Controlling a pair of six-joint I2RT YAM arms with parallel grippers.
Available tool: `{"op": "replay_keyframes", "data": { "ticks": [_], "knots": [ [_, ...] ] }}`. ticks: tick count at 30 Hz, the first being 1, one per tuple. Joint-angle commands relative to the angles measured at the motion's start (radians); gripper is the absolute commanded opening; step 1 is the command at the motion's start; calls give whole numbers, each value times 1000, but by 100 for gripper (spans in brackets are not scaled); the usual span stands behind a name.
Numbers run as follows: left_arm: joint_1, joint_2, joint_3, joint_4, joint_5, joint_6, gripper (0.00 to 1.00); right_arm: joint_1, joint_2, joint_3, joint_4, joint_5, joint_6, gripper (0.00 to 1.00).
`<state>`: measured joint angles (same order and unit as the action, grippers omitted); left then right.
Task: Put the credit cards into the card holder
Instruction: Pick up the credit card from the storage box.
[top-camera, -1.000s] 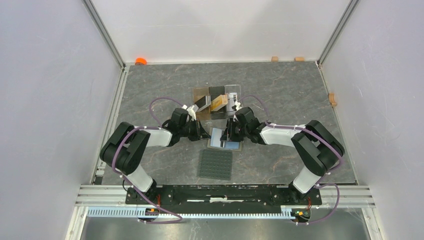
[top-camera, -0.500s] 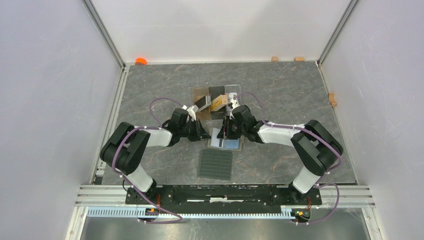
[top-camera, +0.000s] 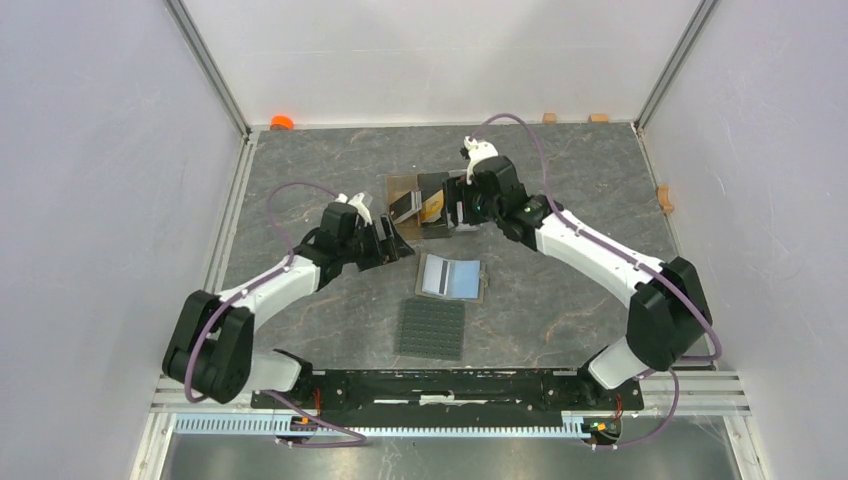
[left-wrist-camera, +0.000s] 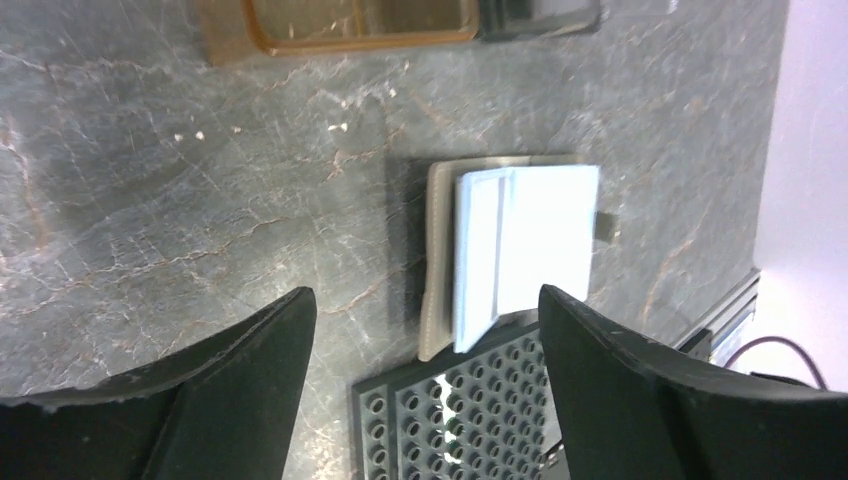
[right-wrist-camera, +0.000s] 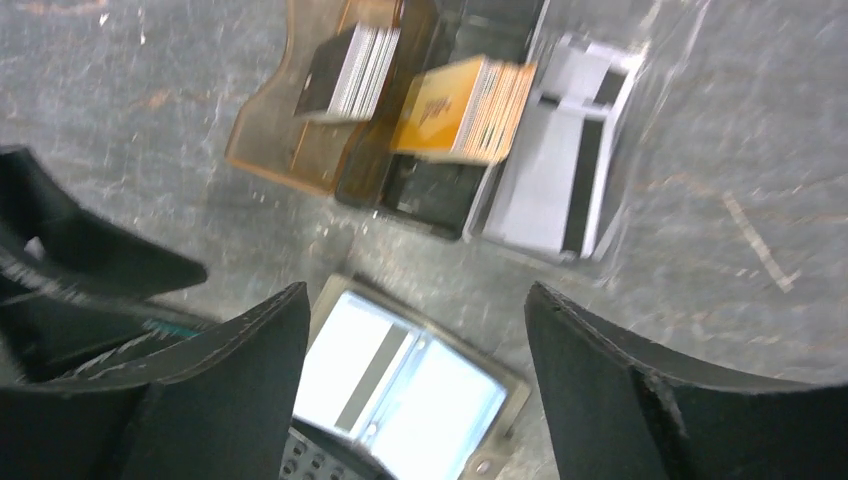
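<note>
At centre, card holder (top-camera: 450, 277) open — bluish pockets, left pincer (left-wrist-camera: 422, 300) wide, right pincer (right-wrist-camera: 415, 292) wide.

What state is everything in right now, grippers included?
card holder, lying open on the table
striped card, seemingly in one holder pocket
black cards, stacked, leaning in the stand
gold-orange cards, stacked in the stand
white-silver cards, leaning in the stand
left gripper, open, holding nothing
right gripper, open, holding nothing

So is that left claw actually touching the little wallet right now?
Apart. The top view shows the open left gripper up and to the left of the wallet, with a strip of bare table between them.
</note>
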<state>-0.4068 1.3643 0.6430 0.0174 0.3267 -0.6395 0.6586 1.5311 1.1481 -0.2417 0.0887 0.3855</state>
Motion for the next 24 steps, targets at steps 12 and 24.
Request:
{"op": "replay_keyframes", "data": {
  "ticks": [12,24],
  "knots": [
    [83,-141,435,-607,-119,329,100,-71,425,467,-122,-49,-163,98],
    [114,-119,398,-586,-145,360,100,-152,578,503,-83,-188,-94,98]
  ]
}}
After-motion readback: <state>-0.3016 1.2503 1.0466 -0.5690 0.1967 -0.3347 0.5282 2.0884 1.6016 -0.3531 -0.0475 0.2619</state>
